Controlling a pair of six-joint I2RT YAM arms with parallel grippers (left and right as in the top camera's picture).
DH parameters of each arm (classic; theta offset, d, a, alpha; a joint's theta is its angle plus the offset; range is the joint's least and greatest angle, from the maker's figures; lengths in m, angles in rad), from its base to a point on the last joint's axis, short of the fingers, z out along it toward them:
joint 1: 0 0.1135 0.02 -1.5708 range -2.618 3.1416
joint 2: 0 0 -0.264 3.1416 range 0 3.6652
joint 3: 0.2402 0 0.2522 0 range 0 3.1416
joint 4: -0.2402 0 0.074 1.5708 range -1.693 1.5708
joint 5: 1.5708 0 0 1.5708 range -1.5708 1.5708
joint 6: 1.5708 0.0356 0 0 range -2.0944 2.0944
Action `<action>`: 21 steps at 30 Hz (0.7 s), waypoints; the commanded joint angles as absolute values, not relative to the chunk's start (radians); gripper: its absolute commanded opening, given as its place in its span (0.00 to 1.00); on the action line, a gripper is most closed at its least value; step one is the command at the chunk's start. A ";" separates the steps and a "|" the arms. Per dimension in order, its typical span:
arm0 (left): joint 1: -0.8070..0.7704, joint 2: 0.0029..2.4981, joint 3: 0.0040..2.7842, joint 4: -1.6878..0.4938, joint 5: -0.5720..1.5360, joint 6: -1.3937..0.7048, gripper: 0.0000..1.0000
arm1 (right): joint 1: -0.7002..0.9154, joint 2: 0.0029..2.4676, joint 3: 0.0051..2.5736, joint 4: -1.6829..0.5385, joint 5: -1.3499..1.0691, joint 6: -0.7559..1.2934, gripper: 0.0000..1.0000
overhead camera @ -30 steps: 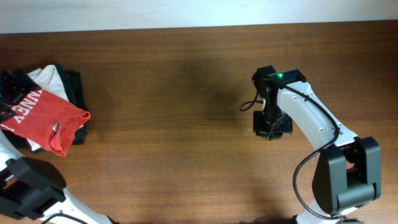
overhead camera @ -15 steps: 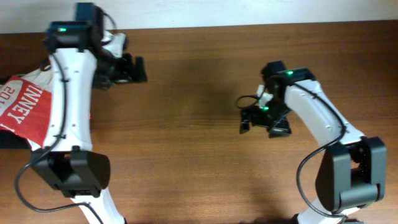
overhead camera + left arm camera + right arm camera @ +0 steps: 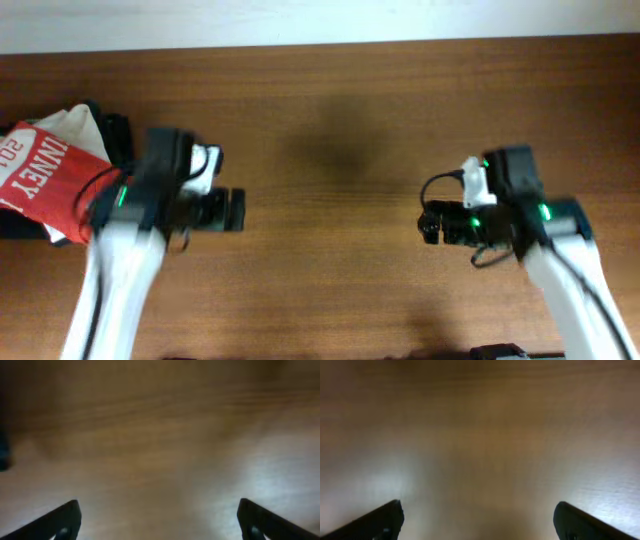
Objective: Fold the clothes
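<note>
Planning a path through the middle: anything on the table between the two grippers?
No. In the overhead view, only bare wooden table lies between the left gripper and the right gripper.

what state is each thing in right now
red T-shirt: bunched, unfolded, on top of the pile at far left
white garment: crumpled beneath it
black garments: under the pile, fold unclear
left gripper: open, empty, over the table
right gripper: open, empty, over the table

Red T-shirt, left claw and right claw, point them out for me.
red T-shirt (image 3: 45,168), overhead view, lettered red panel
left claw (image 3: 236,210), overhead view, between its fingertips
right claw (image 3: 428,223), overhead view, between its fingertips
</note>
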State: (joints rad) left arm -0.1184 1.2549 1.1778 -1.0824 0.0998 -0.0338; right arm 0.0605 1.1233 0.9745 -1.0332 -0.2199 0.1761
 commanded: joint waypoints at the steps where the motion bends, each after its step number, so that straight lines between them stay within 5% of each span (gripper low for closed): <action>1: -0.118 0.884 0.928 -0.901 0.089 -0.037 0.99 | 0.065 0.926 0.874 -0.971 -0.117 0.191 0.99; 7: -0.118 0.503 0.790 -0.812 0.089 -0.036 0.99 | 0.065 0.809 0.858 -0.972 -0.119 0.192 0.99; 21: -0.118 0.468 0.790 -0.831 0.089 -0.036 0.99 | 0.065 0.978 0.858 -0.978 -0.117 0.190 0.99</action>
